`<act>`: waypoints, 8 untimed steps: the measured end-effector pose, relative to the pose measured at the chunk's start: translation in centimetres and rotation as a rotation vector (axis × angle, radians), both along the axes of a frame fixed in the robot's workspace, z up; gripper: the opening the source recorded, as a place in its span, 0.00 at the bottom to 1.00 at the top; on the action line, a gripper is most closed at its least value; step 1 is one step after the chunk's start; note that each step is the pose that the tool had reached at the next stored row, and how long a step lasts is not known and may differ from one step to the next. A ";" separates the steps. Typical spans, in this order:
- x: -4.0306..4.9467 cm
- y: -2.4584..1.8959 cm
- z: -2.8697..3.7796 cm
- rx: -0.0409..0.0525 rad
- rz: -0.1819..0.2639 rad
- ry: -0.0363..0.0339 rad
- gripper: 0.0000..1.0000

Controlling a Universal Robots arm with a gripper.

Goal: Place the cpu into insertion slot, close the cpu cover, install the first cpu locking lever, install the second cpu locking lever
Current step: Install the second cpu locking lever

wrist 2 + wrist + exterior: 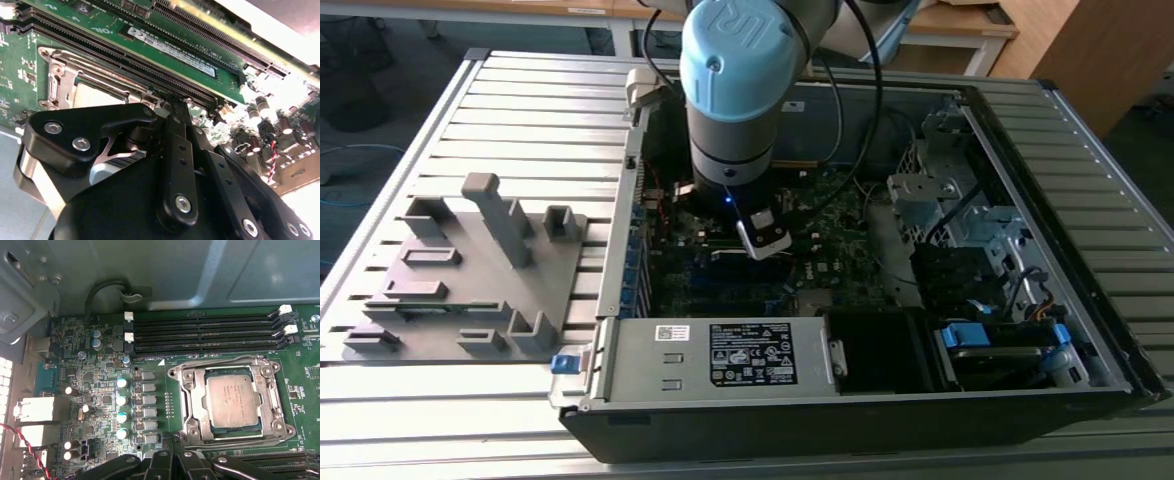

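The small flat square cpu with the dull silver-grey top [234,400] already sits in the square black insertion slot [210,424] on the green motherboard [155,360], and the thin silver metal cpu cover [187,407] lies down around it. I cannot tell if the locking levers are done. The black end effector [172,102] hangs just above the board beside the slot; its fingers look pressed together and hold nothing.

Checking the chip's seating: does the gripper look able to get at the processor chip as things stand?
Probably yes. The gripper hangs just beside the chip, which lies in its socket under the metal frame; nothing stands between them.
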State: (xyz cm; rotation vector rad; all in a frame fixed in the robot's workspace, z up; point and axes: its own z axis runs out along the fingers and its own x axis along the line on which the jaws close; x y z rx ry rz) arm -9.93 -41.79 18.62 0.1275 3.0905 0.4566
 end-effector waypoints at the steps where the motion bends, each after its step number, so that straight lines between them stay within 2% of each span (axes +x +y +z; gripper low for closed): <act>1: -0.01 0.00 -0.01 0.0000 0.000 0.0000 0.11; 8: -0.01 0.01 0.07 0.0007 0.000 -0.0005 0.11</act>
